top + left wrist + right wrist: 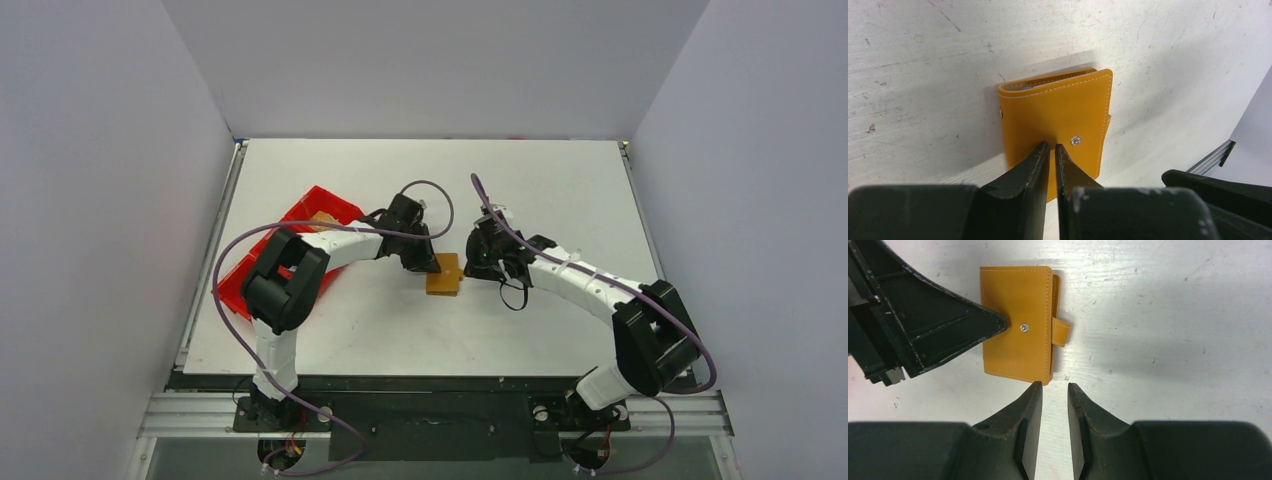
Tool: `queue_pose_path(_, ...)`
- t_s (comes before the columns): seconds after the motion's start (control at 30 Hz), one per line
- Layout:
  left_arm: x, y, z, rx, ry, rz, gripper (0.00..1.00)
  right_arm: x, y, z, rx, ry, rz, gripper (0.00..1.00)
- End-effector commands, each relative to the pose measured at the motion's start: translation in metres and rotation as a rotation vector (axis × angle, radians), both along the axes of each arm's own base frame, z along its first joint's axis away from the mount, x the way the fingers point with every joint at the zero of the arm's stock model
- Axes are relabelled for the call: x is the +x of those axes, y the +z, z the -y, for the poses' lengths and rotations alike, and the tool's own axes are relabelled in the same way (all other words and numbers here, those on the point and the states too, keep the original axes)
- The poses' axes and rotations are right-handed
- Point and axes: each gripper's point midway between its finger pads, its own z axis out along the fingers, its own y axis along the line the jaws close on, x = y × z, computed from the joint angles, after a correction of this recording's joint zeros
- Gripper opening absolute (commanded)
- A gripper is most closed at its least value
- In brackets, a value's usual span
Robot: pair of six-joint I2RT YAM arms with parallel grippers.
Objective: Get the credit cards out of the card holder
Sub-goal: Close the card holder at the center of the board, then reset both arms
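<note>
walls (430, 60): plain pale grey, three sides | table (560, 180): white, scuffed | near edge: aluminium rail (190, 415) | light: even

The card holder (1055, 110) looks smooth stitched leather with a metal snap (1075, 141); the table (923, 50) scratched, matt.

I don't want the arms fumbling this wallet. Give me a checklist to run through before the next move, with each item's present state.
1. Strap undone: ok; the strap tab sticks out free of the snap stud.
2. Hold-down: ok; the left pincer, nearly closed, has its tips on the card holder.
3. Free arm: ok; the right pincer is slightly open, empty, just short of the holder's edge.
4. Cover opened: not ok; the holder lies folded flat.
5. Contents exposed: not ok; of the credit cards only a pale edge shows at one end.
</note>
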Motion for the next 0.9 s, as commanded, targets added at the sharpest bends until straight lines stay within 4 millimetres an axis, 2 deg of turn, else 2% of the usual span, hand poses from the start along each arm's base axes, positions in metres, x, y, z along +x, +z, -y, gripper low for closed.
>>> queue_pose_path(0.0,0.004,-0.006,-0.003,0.05,0.021,0.009,0.08,0.014,0.01,0.009,-0.022,-0.034,0.052,0.25)
queue_pose_path(0.23,0.001,0.0,-0.002,0.06,0.004,0.019,0.09,0.018,-0.002,0.007,-0.023,-0.035,0.037,0.39)
queue_pose_path(0.3,0.002,0.007,-0.001,0.047,0.0,0.033,0.09,0.019,-0.003,0.006,-0.021,-0.036,0.037,0.4)
queue_pose_path(0.43,0.006,0.033,0.003,0.016,-0.011,0.083,0.12,0.022,0.004,0.004,-0.01,-0.038,0.051,0.43)
queue_pose_path(0.63,0.015,0.092,-0.004,-0.015,-0.014,0.205,0.2,0.026,0.021,0.001,0.022,-0.049,0.086,0.53)
queue_pose_path(0.73,0.018,0.113,-0.014,-0.016,-0.013,0.259,0.31,0.028,0.032,0.0,0.043,-0.054,0.11,0.62)
queue_pose_path(0.83,0.02,0.137,-0.03,-0.009,0.001,0.325,0.43,0.031,0.047,-0.001,0.072,-0.065,0.145,0.65)
queue_pose_path(0.87,0.019,0.138,-0.035,-0.006,0.004,0.329,0.48,0.032,0.051,-0.001,0.079,-0.069,0.153,0.65)
